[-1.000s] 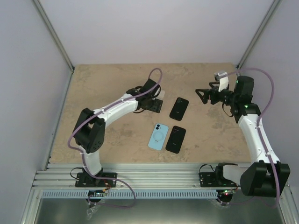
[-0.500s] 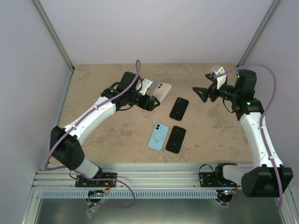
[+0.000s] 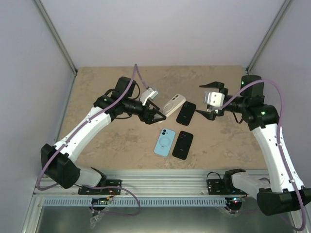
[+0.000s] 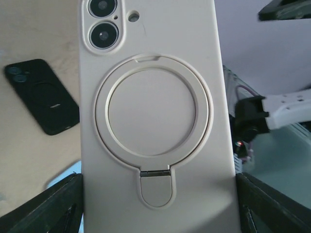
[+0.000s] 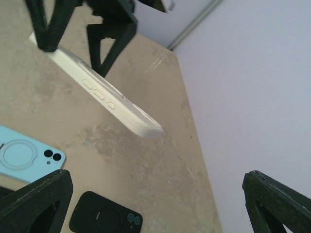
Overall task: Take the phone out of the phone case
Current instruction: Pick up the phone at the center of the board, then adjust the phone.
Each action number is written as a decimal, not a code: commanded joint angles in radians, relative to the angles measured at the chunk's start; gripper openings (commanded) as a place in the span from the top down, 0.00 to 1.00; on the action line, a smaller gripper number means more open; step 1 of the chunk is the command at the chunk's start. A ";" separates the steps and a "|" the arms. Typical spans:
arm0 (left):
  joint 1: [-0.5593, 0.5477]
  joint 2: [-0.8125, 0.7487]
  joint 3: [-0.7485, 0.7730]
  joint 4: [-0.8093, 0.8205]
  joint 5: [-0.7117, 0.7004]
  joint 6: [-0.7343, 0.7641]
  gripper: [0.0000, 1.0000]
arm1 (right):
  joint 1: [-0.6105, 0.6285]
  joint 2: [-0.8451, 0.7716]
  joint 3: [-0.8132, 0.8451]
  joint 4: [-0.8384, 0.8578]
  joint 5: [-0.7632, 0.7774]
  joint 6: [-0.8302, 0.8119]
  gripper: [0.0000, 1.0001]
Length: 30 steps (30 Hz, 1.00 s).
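The left pincer [image 3: 157,114] is clamped across the width of the cream phone case [image 4: 150,111], one finger on each long edge near its lower end, so the case hangs in the air above the tabletop [image 3: 223,145] with its back and fold-out ring stand facing the left wrist camera. Holding it by the sides this way leaves the top end and the corners free, which I judge is the point: the other arm needs a bare edge to peel or push against. The phone [image 4: 103,36] appears to sit inside, since twin camera lenses show through the cut-out; its screen side is hidden. The right pincer [image 3: 199,100] stands wide open and empty, just to the right of the raised case and apart from it, its fingers aimed toward the case's free end, which the right wrist view shows side-on with the button bumps along the edge. Below, three more handsets lie flat on the tabletop, backs up: a black one [image 3: 186,112] nearly under the raised case, a light blue one [image 3: 165,141] nearer the arm bases, and a second black one [image 3: 182,144] just beside it. That makes four in all: one cream, one light blue, two black. Whether those three hold phones I cannot tell.
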 commanded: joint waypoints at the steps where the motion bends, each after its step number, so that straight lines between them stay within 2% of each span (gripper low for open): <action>1: 0.003 -0.038 0.004 -0.012 0.194 0.082 0.47 | 0.099 -0.031 -0.003 -0.069 0.076 -0.250 0.04; 10: 0.002 -0.047 -0.009 -0.041 0.301 0.127 0.47 | 0.311 -0.010 0.012 -0.148 0.241 -0.369 0.22; 18: 0.003 -0.041 -0.015 -0.104 0.346 0.201 0.47 | 0.400 0.011 0.005 -0.158 0.315 -0.372 0.40; 24: 0.003 -0.037 -0.022 -0.125 0.346 0.230 0.47 | 0.438 0.040 0.030 -0.191 0.340 -0.374 0.59; 30: 0.003 -0.037 -0.019 -0.134 0.335 0.231 0.47 | 0.447 0.047 0.038 -0.186 0.358 -0.377 0.90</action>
